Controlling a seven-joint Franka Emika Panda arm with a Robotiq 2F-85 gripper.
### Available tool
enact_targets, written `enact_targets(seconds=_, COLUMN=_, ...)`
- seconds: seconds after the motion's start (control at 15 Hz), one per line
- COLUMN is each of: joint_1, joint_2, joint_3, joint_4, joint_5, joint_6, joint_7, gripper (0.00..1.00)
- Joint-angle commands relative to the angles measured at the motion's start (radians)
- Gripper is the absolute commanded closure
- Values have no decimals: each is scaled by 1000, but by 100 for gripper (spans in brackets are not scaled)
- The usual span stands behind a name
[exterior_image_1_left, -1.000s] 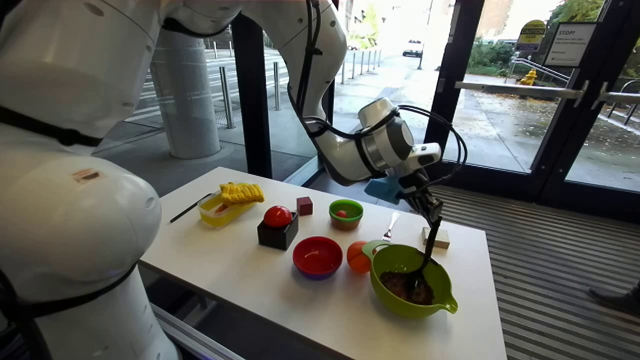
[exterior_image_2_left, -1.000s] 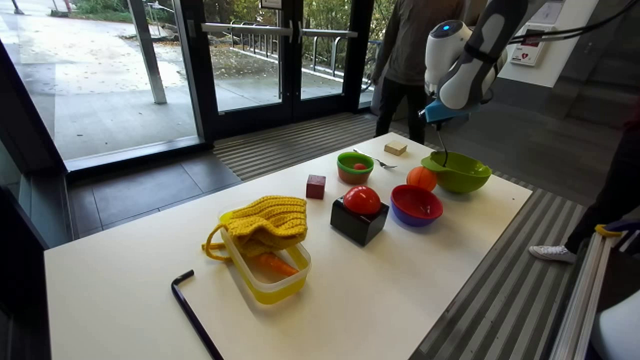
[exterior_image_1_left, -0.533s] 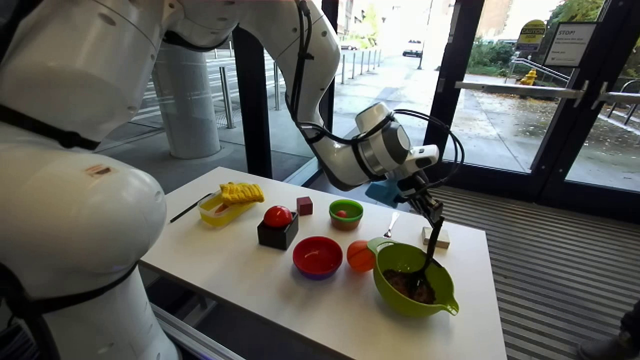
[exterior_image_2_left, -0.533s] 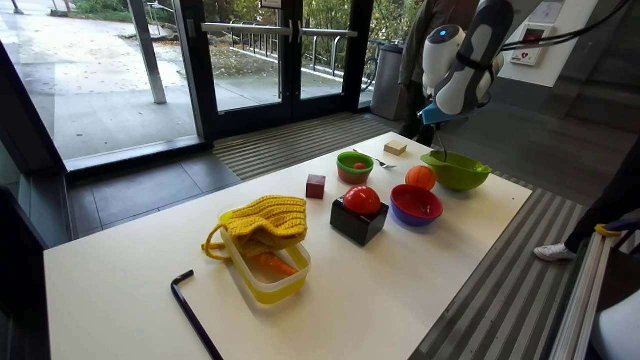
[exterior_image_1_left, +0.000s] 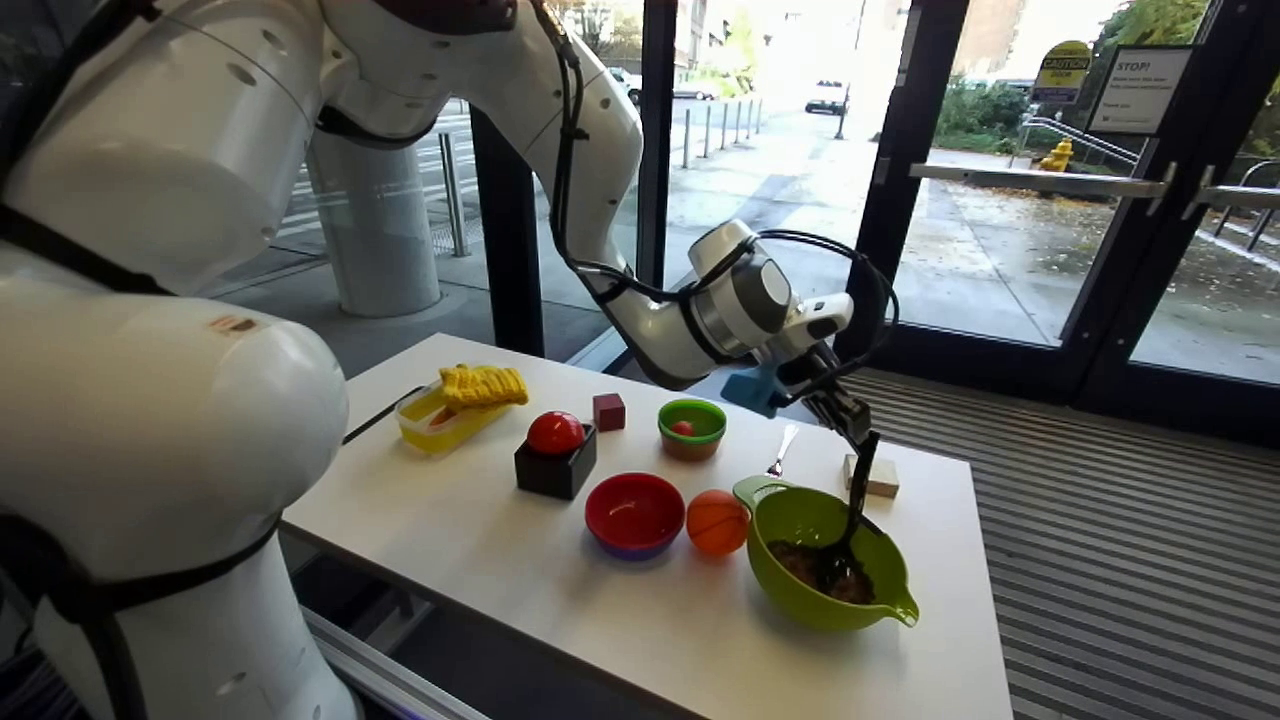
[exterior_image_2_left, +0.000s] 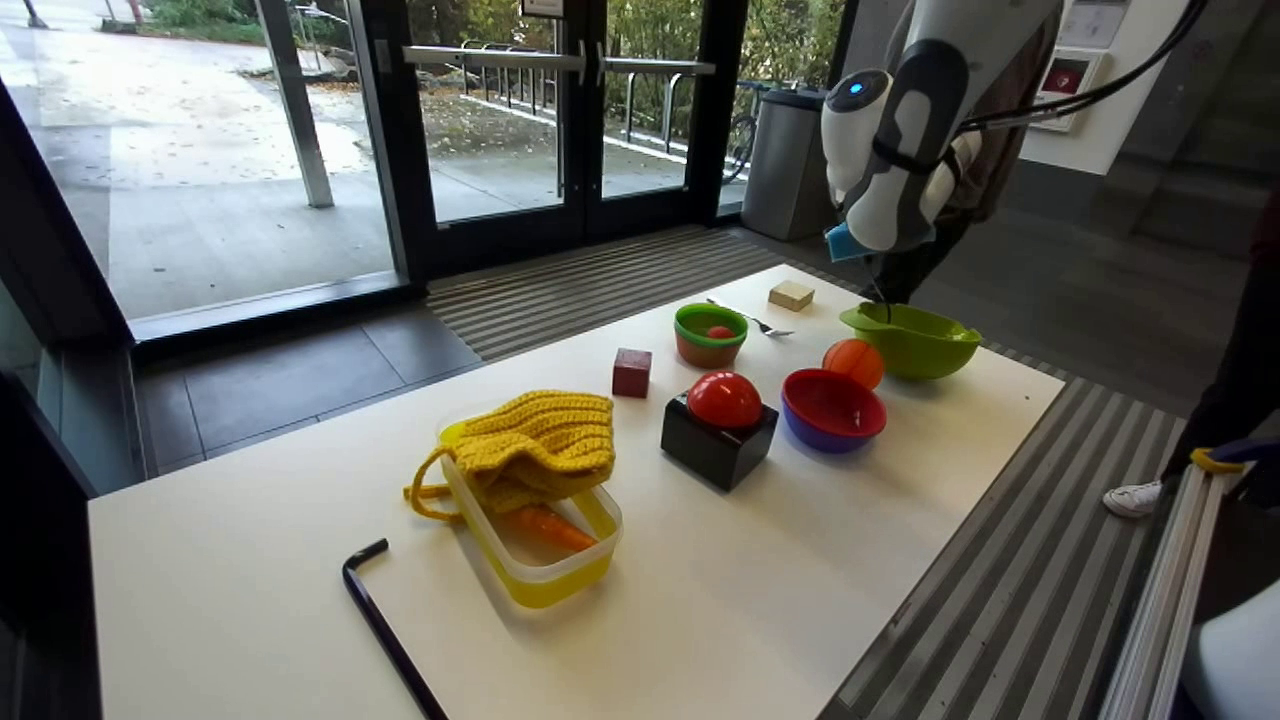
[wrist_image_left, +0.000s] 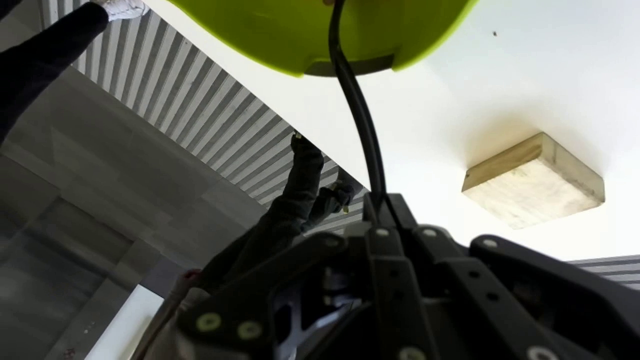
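My gripper (exterior_image_1_left: 864, 432) is shut on the handle of a black ladle-like utensil (exterior_image_1_left: 858, 495); the wrist view shows the thin handle (wrist_image_left: 362, 115) pinched between the fingertips (wrist_image_left: 387, 207). The handle leans, and its broad dark head rests inside a green bowl (exterior_image_1_left: 815, 610), in brown contents. The bowl has a handle and a spout; it also shows in an exterior view (exterior_image_2_left: 930, 350) and the wrist view (wrist_image_left: 250, 30). The utensil's head is hidden in the wrist view. An orange ball (exterior_image_1_left: 717, 522) sits between the green bowl and a red-and-purple bowl (exterior_image_1_left: 635, 515).
A wooden block (exterior_image_1_left: 872, 476) lies behind the green bowl. A fork (exterior_image_1_left: 783, 450), a green-rimmed cup (exterior_image_1_left: 692, 430), a dark red cube (exterior_image_1_left: 608, 411), a red button on a black box (exterior_image_1_left: 556, 470), a yellow container (exterior_image_2_left: 545, 590) with knitted cloth and carrot, and a black bent rod (exterior_image_2_left: 390, 630) lie farther off.
The arm and gripper have shifted slightly toward the robot's side, still holding the utensil. The green bowl has shifted slightly. The orange ball has rolled a little toward the red bowl. People have moved in the background.
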Motion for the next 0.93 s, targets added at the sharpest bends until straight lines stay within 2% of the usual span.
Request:
enact_targets(seconds=0.0, joint_1=69, joint_2=55, joint_3=-66, joint_4=-15, joint_5=67, joint_6=30, joint_7=-15, gripper=99)
enact_targets(seconds=0.87, joint_1=201, joint_2=152, joint_3=-158, joint_4=-44, joint_5=196, joint_6=7, joint_7=-46, gripper=99)
